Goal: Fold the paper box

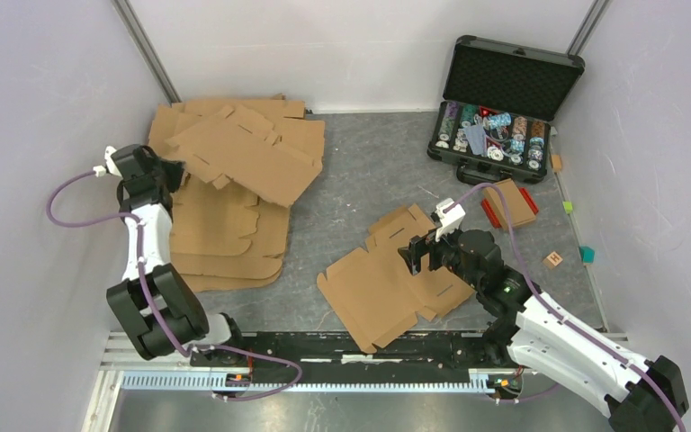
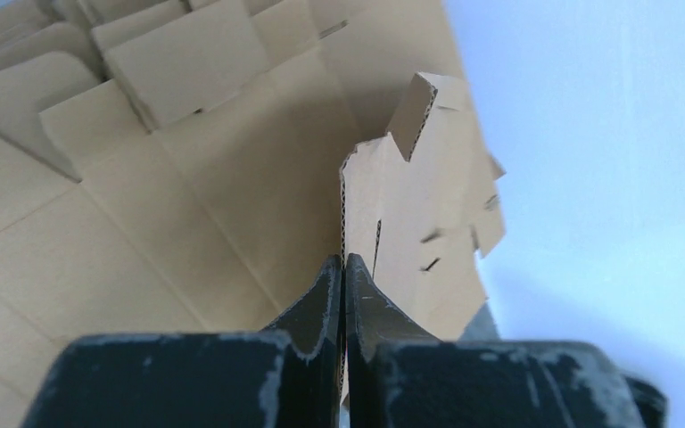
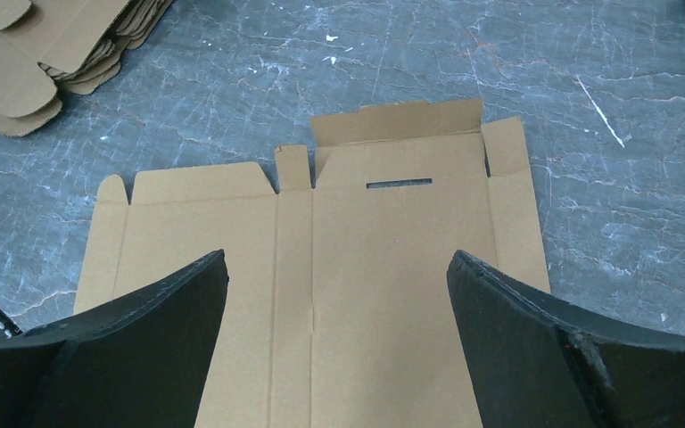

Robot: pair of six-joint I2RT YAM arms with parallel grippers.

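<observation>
right claw (image 3: 337, 259) gapes above paper box (image 3: 392, 232); left claw (image 2: 345, 267) pinches blank (image 2: 415, 192).

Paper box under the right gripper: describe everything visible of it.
The paper box is a plain brown corrugated cardboard blank, die-cut, lying flat and unfolded on the grey table near the arms' bases. Creases divide it into panels; flaps edge it, one far flap slightly lifted beside a narrow slot. The right gripper hangs open above it, apparently not touching.

Paper box (image 3: 392, 294): matt brown corrugated cardboard, smooth face. Table (image 3: 589, 134): grey, mottled, matt. Right gripper (image 3: 337, 259): matt black, scuffed.
</observation>
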